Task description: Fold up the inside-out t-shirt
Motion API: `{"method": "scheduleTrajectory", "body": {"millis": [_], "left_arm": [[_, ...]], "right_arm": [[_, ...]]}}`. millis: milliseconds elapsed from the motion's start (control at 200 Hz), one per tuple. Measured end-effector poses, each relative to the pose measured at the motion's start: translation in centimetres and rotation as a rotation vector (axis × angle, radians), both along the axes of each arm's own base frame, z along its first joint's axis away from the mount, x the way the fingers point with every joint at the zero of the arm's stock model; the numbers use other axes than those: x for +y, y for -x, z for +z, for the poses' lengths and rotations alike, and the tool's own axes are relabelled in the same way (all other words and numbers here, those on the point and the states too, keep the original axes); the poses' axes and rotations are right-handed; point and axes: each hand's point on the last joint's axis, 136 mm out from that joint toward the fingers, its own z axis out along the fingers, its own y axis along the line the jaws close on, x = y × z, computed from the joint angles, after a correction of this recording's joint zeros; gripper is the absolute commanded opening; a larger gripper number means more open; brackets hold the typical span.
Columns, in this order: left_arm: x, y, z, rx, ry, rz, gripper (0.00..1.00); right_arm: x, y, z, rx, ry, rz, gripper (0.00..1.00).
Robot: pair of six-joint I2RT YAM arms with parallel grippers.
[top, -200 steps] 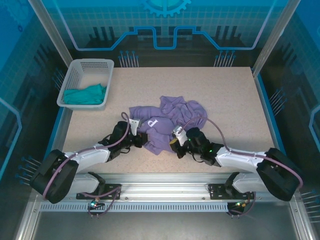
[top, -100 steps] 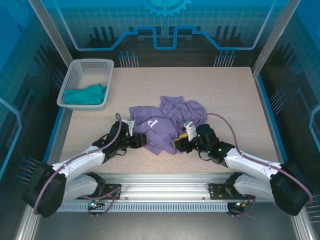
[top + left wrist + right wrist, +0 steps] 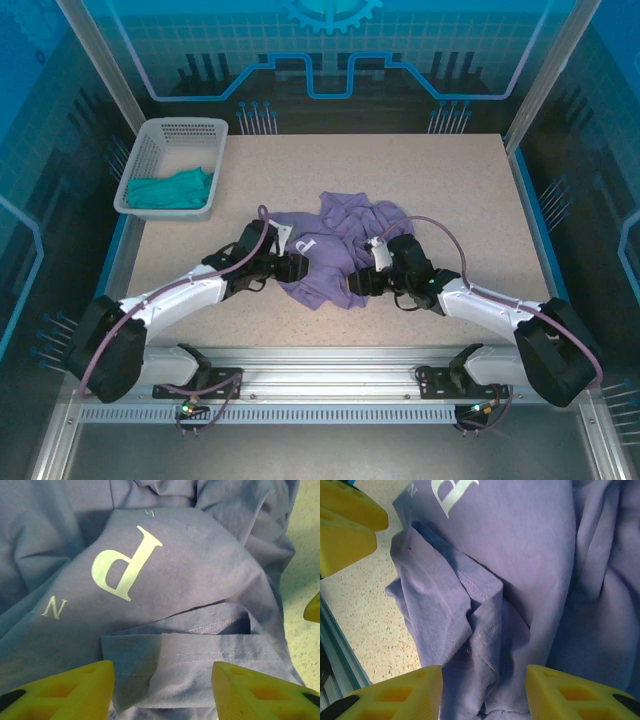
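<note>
The inside-out t-shirt (image 3: 340,228) lies crumpled in a lavender heap at the table's middle, a white letter P (image 3: 305,244) facing up. My left gripper (image 3: 296,268) hovers above the heap's near-left edge. In the left wrist view the left gripper (image 3: 162,692) is open, its yellow fingers (image 3: 65,690) straddling a folded, stitched hem (image 3: 200,655). My right gripper (image 3: 357,284) hovers above the heap's near-right edge. It is open too (image 3: 485,697), with bunched cloth (image 3: 485,630) between its fingers (image 3: 575,695), not pinched.
A white basket (image 3: 150,150) holding a teal-green garment (image 3: 175,188) stands at the table's back left. The table's front rail (image 3: 335,655) runs along its near edge. The two grippers are near each other; the left one's yellow fingers (image 3: 345,520) show in the right wrist view.
Both grippers have gone from shut to open, letting go of the shirt's near edge. Both have then shifted slightly forward over the heap.
</note>
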Motion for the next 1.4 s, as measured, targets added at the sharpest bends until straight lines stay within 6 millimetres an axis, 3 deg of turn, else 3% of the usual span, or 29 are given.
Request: {"method": "scheduleTrajectory", "body": {"millis": [205,445,720,815,1005,1106,1401], "left_arm": [[-0.7,0.0,-1.6,0.015,-0.108,-0.062,0.39],[-0.1,-0.6,-3.3,0.024,-0.195,-0.056,0.3],[0.2,-1.0,-3.6,0.008,-0.23,-0.058,0.03],[0.0,-1.1,-2.5,-0.03,-0.199,-0.059,0.02],[-1.0,0.3,3.1,-0.217,-0.005,-0.103,0.01],[-1.1,0.9,5.0,-0.288,0.058,-0.117,0.01],[-1.2,1.2,5.3,-0.303,0.079,-0.127,0.01]], "right_arm": [[0.0,-0.2,0.1,0.007,-0.006,-0.001,0.48],[0.1,-0.2,-0.1,0.02,-0.009,0.005,0.48],[-0.1,-0.2,-0.2,0.024,-0.008,0.003,0.49],[-0.3,-0.2,-0.3,0.028,0.013,0.003,0.52],[0.0,-0.9,1.1,0.009,0.018,0.02,0.54],[0.7,-1.4,1.5,0.012,0.005,0.035,0.52],[1.7,-2.0,-1.9,0.134,0.032,0.042,0.41]]}}
